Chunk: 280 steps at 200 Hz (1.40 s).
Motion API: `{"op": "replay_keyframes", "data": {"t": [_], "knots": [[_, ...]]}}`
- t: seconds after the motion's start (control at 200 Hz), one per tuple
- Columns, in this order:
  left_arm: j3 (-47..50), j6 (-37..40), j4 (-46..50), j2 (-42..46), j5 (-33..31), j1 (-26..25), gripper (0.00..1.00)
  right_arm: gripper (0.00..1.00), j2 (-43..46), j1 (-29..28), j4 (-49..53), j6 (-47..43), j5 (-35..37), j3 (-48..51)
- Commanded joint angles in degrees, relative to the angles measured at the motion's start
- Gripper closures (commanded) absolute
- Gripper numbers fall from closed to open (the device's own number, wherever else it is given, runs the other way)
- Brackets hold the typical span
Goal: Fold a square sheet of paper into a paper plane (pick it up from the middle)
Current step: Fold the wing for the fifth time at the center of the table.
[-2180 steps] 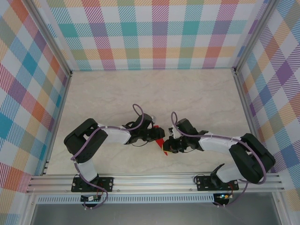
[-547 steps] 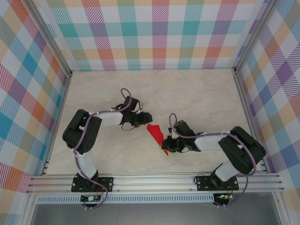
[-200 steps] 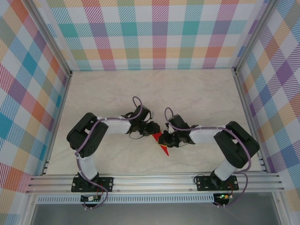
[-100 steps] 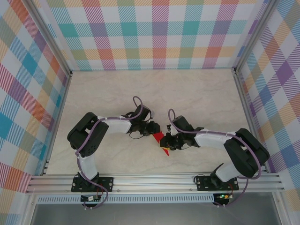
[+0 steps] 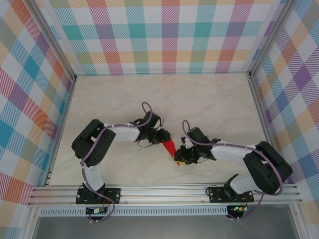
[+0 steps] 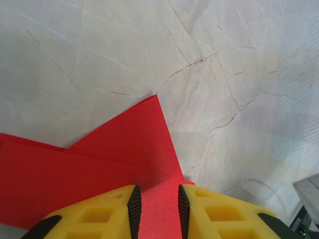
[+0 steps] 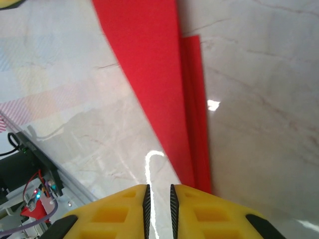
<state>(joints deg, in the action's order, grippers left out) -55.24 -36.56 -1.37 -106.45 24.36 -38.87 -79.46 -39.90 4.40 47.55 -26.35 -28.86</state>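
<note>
Left claw (image 6: 156, 195) is partly open over the plane (image 5: 169, 147), with red paper visible between its yellow fingers. The pointed plane sits mid-tabletop (image 5: 214, 99), a little toward the near edge. Right claw (image 7: 158, 193) is at its near tip, fingers almost together, nothing visible between them.

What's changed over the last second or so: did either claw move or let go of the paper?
The right claw drew back toward the near edge, from the middle of the red paper down to its pointed near tip. Whether it let anything go is unclear. The left claw stayed at the paper's far end, and the paper kept its place.
</note>
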Motion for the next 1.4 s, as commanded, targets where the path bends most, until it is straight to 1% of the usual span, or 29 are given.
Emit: {"op": "replay_keyframes", "data": {"t": [0.0, 0.045, 0.23, 0.445, 0.54, 0.655, 0.77, 0.845, 0.945, 1.125, 1.235, 1.395], "knots": [[0.25, 1.20, 3.41, -3.03, -2.67, -0.06, 0.71, 0.79, 0.98, 0.00, 0.61, -0.77, -2.49, 1.81], [0.31, 1.18, 3.17, -3.14, -2.48, 0.00, 0.71, 0.79, 0.08, 0.00, 0.46, -0.79, -2.62, 2.37], [0.12, 1.05, 3.20, -3.30, -2.29, -0.06, 0.71, 0.80, -2.88, 0.00, 2.50, -0.88, 0.83, 3.57], [-0.04, 1.40, 3.54, -3.14, -2.14, -0.04, 0.70, 0.79, 1.66, 0.00, 4.97, -1.65, 1.11, 0.56], [-0.13, 1.54, 3.79, -3.06, -2.21, -0.06, 0.70, 0.79, 2.39, 0.01, 3.86, -1.85, 1.03, -1.63], [-0.09, 1.74, 3.79, -3.00, -2.10, -0.04, 0.70, 0.80, -0.71, 0.17, 1.52, -0.77, 0.87, -4.89], [-0.19, 1.68, 3.83, -2.97, -2.21, -0.06, 0.70, 0.81, -6.27, 0.35, -1.45, 0.31, 0.90, -7.32], [-0.23, 1.72, 3.96, -2.86, -2.07, -0.06, 0.69, 0.81, -9.65, 0.76, -3.36, 0.87, 0.82, -7.96], [-0.39, 2.04, 4.26, -2.62, -2.13, -0.06, 0.68, 0.82, -12.63, 0.79, -3.13, 0.88, 1.77, -8.17], [-0.92, 3.45, 5.37, -1.71, -3.35, 0.02, 0.64, 0.85, -13.44, 0.79, -2.71, 0.70, 2.47, -5.52], [-1.79, 4.75, 6.48, -1.47, -4.60, 0.55, 0.63, 0.86, -13.28, 0.85, -4.04, 1.10, 2.12, -3.37], [-1.55, 5.25, 4.55, -1.83, -5.07, 2.92, 0.61, 0.87, -13.32, 0.95, -4.38, 0.88, 1.77, -2.43]]}}
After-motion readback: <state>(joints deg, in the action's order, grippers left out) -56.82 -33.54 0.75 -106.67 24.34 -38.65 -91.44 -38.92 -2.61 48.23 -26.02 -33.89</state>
